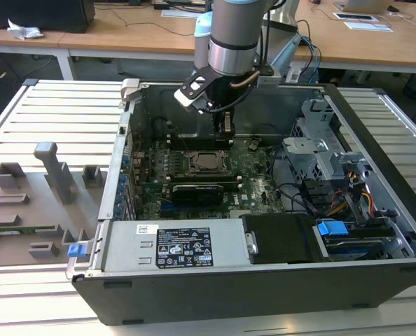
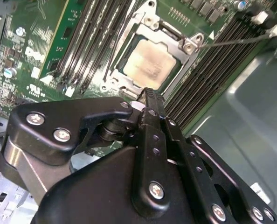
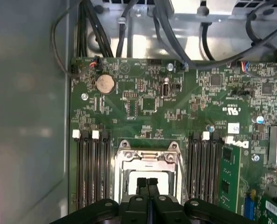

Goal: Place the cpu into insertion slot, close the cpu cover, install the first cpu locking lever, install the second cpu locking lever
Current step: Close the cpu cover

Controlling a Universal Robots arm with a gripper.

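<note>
The cpu [image 2: 150,63], a pale metal square, lies flat in the insertion slot [image 1: 208,162] on the green board. The silver cpu cover [image 2: 173,39] lies down around it, so the chip shows through its window. A thin locking lever rod [image 2: 236,41] reaches from one socket corner out over the memory slots. My gripper [image 2: 150,93] is shut with nothing between its fingers. It hovers just above the far edge of the socket. In the first wrist view the gripper [image 3: 148,181] sits over the cover [image 3: 148,157]. In the exterior view the gripper [image 1: 223,136] hangs inside the case, just behind the socket.
The open computer case [image 1: 194,91] walls in the board. Memory slots [image 3: 89,168] flank the socket on both sides. A drive cage and cables [image 1: 320,161] fill the exterior view's right. The power supply [image 1: 183,245] lies in front, and a grey fixture tray [image 1: 33,203] sits outside at the left.
</note>
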